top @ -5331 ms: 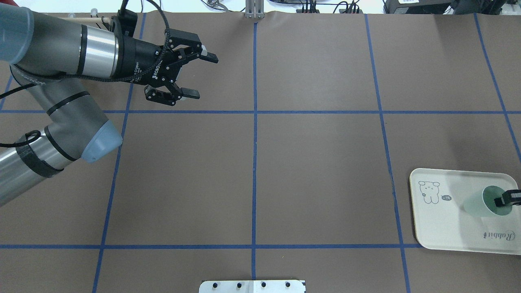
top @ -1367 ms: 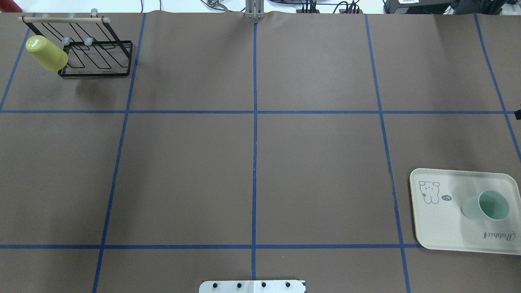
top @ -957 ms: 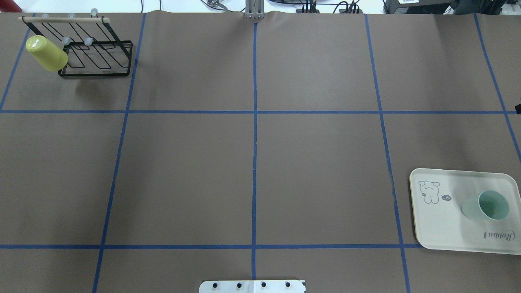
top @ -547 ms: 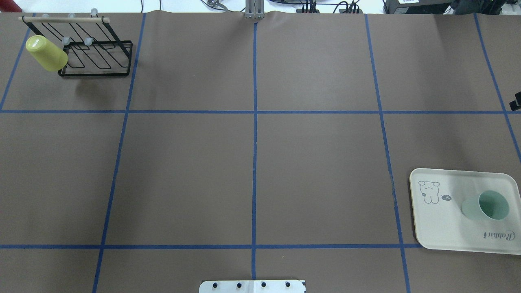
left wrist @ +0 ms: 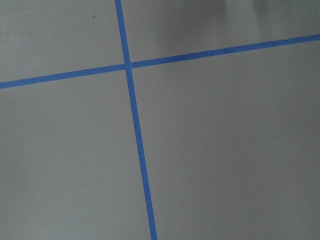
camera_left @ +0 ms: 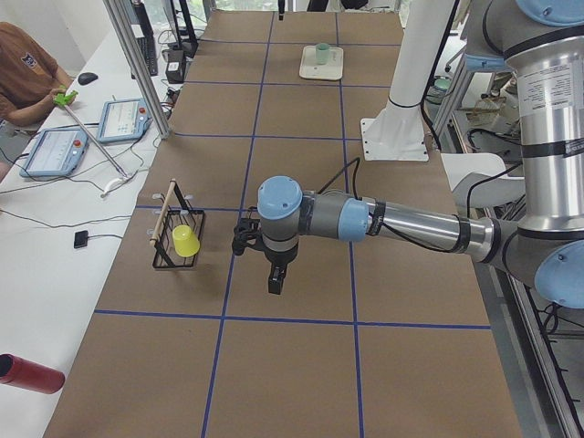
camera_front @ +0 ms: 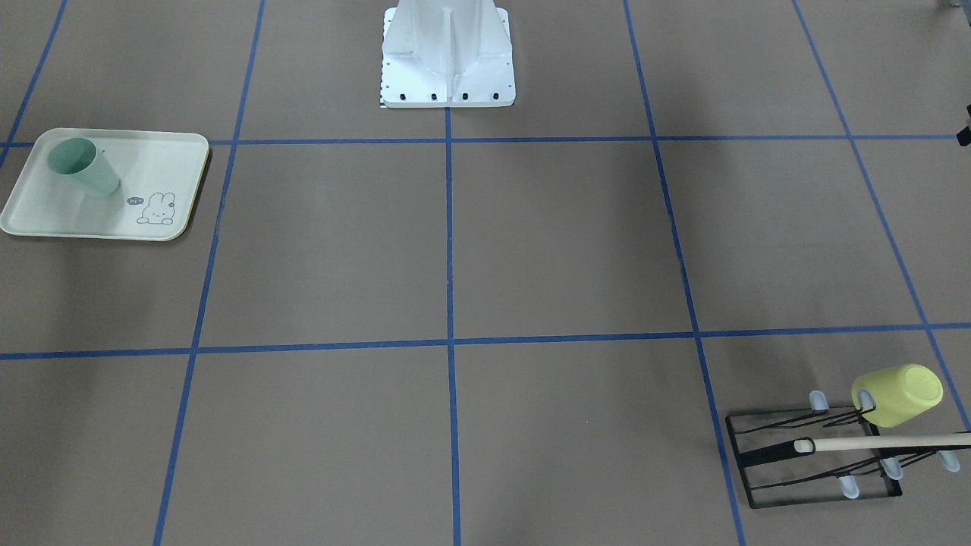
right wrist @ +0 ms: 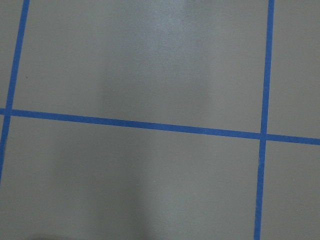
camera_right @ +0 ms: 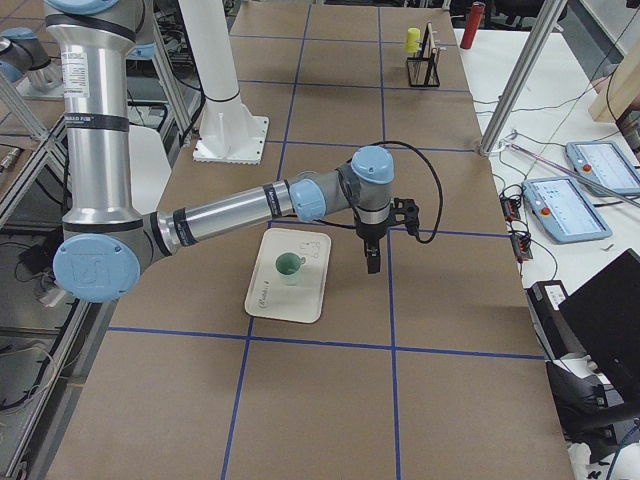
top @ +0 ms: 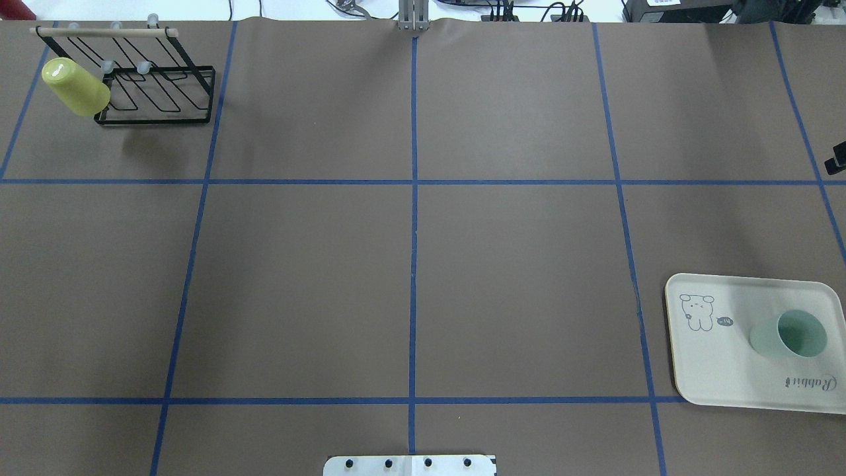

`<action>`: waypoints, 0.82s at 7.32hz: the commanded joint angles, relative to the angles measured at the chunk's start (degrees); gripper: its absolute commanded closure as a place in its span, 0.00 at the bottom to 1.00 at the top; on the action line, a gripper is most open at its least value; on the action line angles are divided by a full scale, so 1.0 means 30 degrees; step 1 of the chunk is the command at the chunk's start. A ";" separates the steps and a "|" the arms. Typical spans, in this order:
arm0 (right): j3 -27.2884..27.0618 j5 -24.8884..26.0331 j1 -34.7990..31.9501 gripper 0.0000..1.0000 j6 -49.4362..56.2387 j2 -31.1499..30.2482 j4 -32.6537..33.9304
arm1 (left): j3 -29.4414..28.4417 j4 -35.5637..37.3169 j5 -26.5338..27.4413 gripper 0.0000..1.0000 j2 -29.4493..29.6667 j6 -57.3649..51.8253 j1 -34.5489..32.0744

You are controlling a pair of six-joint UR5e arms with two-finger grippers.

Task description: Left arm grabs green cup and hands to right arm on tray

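Note:
The pale mint-green cup (top: pixel 790 334) stands upright, mouth up, on the cream tray (top: pixel 717 367) at the table's right near corner. It also shows in the front view (camera_front: pixel 80 165) and the right side view (camera_right: pixel 289 266). Nothing holds the cup. My right gripper (camera_right: pixel 372 262) hangs above the table just beyond the tray, and only a black sliver (top: pixel 837 157) shows overhead. My left gripper (camera_left: pixel 274 281) hangs above the table near the rack, apart from everything. I cannot tell whether either gripper is open or shut.
A yellow-green cup (top: pixel 76 86) hangs upside down on a black wire rack (top: pixel 158 99) at the far left corner. The white base plate (top: pixel 410 465) sits at the near edge. Blue tape lines grid the brown table.
Since 5.3 s ago the left arm has left the overhead view, uncovering the rack. The right gripper has come off the cup's rim, and the cup stands free on the tray.

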State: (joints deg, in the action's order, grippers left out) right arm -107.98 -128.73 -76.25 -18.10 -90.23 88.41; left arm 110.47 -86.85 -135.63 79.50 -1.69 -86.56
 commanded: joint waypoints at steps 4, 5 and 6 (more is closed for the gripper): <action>-0.0012 0.0078 -0.0013 0.00 0.0000 -0.0273 0.0001 | -0.0083 -0.0026 0.0006 0.00 0.0335 0.0008 0.0024; -0.0041 0.0021 -0.0042 0.00 0.0000 -0.0390 0.0001 | -0.0055 -0.0055 -0.0023 0.00 0.0306 -0.0021 0.0024; 0.0017 -0.0241 -0.0274 0.00 0.0000 -0.0769 -0.0028 | -0.0141 -0.0026 0.0006 0.00 0.0306 0.0037 0.0024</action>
State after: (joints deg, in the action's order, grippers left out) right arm -108.04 -128.79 -76.51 -18.10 -91.48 88.40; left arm 110.22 -86.95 -135.65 80.42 -1.69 -86.48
